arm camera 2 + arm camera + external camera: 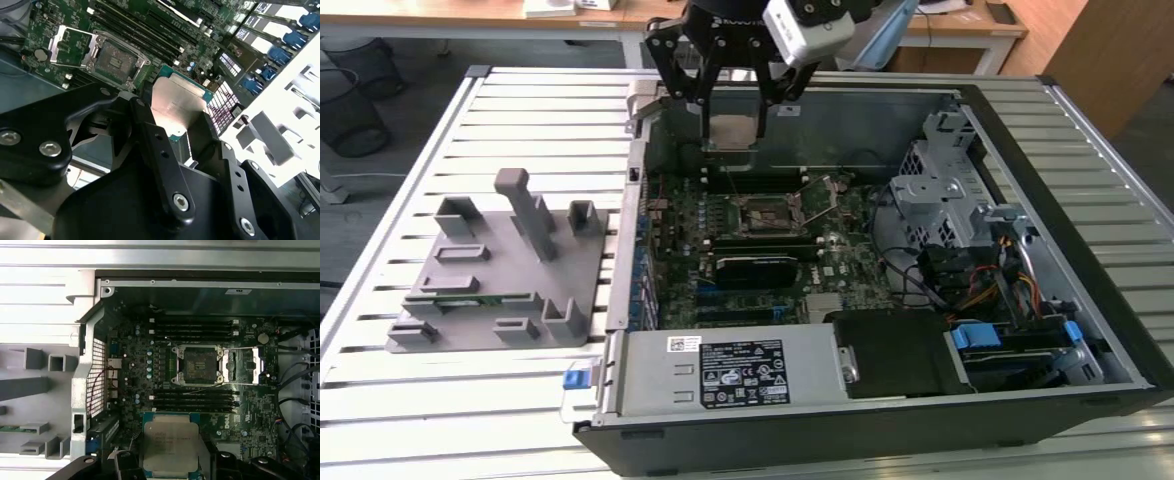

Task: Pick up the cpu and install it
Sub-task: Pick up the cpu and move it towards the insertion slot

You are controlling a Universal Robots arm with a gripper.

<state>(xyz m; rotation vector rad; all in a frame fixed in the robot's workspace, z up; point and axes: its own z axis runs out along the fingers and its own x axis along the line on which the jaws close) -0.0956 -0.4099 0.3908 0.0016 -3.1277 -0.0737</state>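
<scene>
Black metal fingers (150, 135) of the gripper (170, 120) pinch the cpu (176, 100) by two opposite edges, drawn in just to the chip's width. The cpu hangs between them over the motherboard (260, 405) inside the open computer case (854, 445). Its lid is pale silver-grey, with a green board rim showing around it. The socket (197, 365) lies lower than the gripper and apart from it, its metal frame (243, 366) swung open. Well to the gripper's side, outside the case, the grey holder (494, 300) carries a green memory stick (15, 429).
</scene>
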